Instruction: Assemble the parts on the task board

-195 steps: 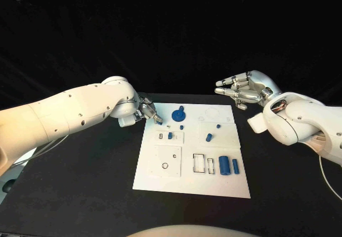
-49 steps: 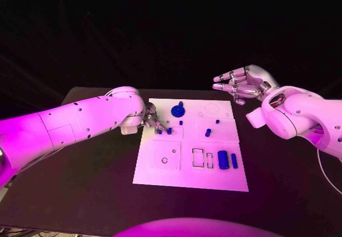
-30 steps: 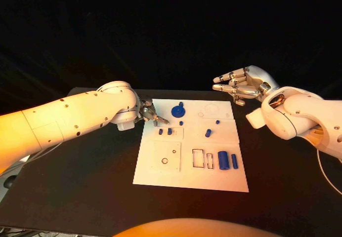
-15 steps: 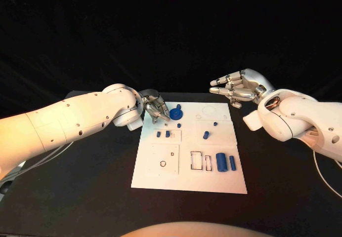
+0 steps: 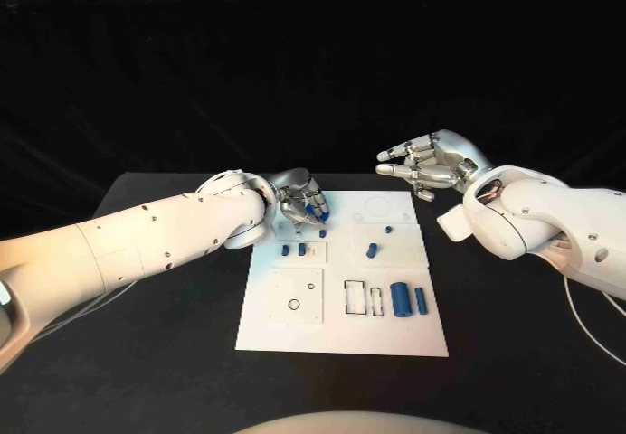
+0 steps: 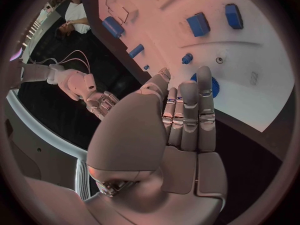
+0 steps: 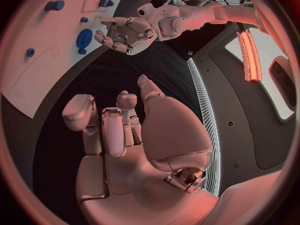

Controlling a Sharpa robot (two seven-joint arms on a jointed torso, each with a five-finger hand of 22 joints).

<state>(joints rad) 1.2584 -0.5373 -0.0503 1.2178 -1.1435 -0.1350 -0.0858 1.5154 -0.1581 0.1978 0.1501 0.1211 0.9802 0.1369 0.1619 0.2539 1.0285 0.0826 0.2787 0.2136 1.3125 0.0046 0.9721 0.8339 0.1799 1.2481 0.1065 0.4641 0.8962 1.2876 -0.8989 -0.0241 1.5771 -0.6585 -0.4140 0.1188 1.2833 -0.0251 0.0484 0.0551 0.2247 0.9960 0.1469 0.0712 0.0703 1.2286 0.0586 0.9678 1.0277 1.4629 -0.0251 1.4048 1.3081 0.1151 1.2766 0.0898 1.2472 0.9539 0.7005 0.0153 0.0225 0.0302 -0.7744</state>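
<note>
The white task board [image 5: 342, 307] lies at the centre of the black table [image 5: 130, 362]. The left hand [image 5: 298, 196] hovers over the board's far-left corner, above a blue gear-like part [image 7: 84, 37]; its fingers [image 6: 187, 110] are extended side by side and grip nothing. The right hand [image 5: 424, 164] is raised beyond the board's far-right corner, fingers curled but apart, empty. Two short blue pegs [image 5: 294, 249] stand left of centre; two blue cylinders [image 5: 410, 299] lie toward the right edge, nearer the robot.

White arms, silver left hand [image 5: 298, 196], right hand [image 5: 427, 164]
</note>
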